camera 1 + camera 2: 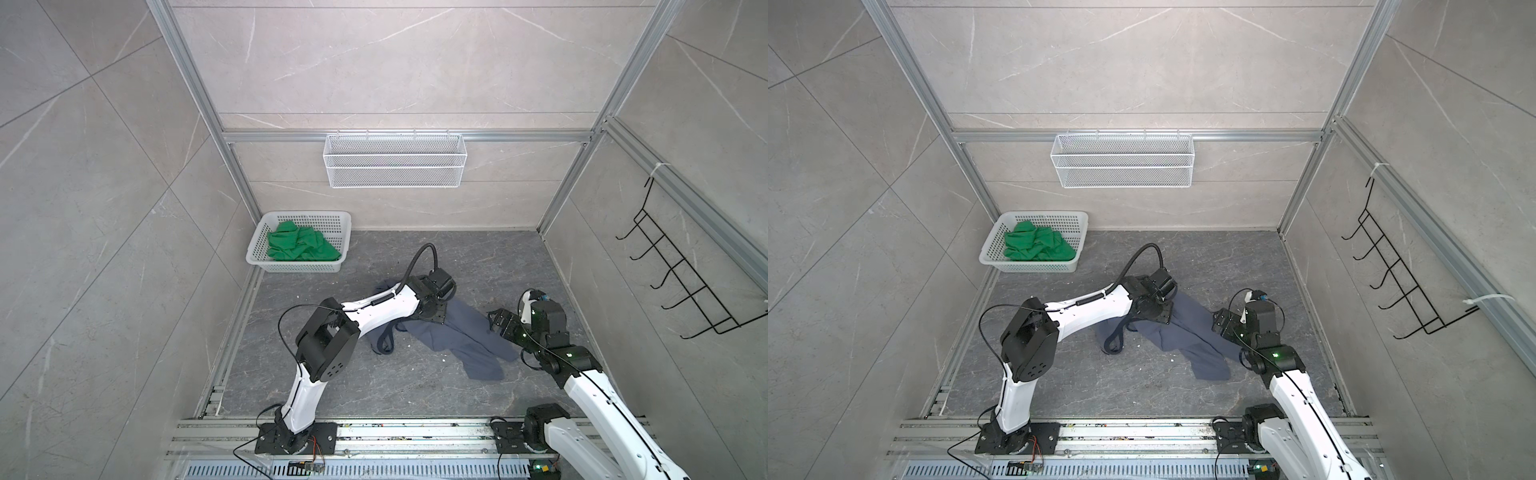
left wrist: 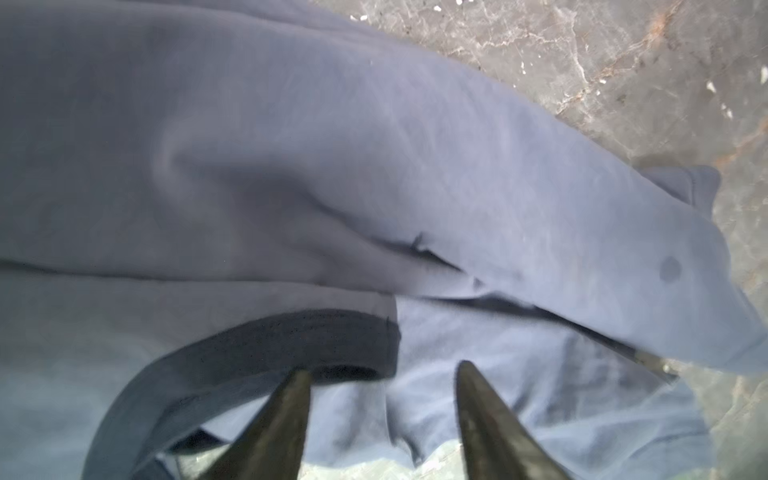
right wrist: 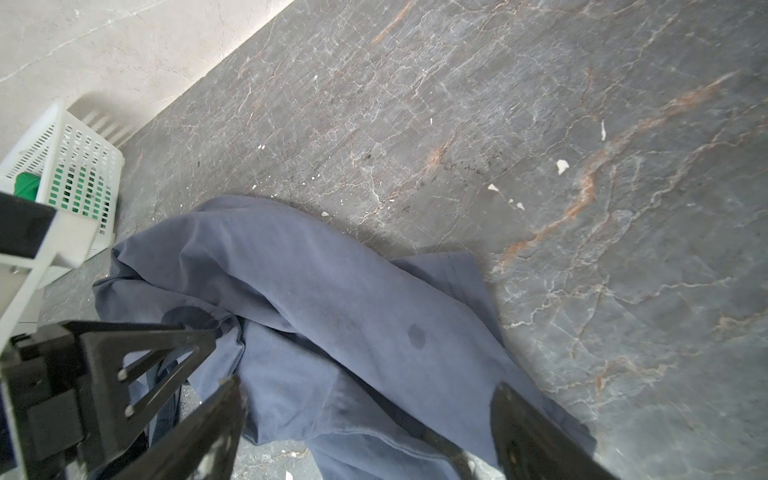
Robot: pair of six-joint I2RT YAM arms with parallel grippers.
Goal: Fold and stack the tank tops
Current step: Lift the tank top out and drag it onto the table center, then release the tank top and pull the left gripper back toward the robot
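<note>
Our left claw (image 2: pixel 382 374) stands half parted, tips down on the crumpled slate-blue tank top (image 1: pixel 457 332) beside its dark trim (image 2: pixel 270 345), pinching nothing. Our right claw (image 3: pixel 365 390) gapes wide and empty over that top's edge. The green tank top (image 1: pixel 301 247) lies bunched in the white basket (image 1: pixel 307 217).

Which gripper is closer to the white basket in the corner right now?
Left. The left gripper hangs over the blue top in the middle of the floor, on the side toward the basket. The right gripper sits at the top's opposite edge, farther away.
</note>
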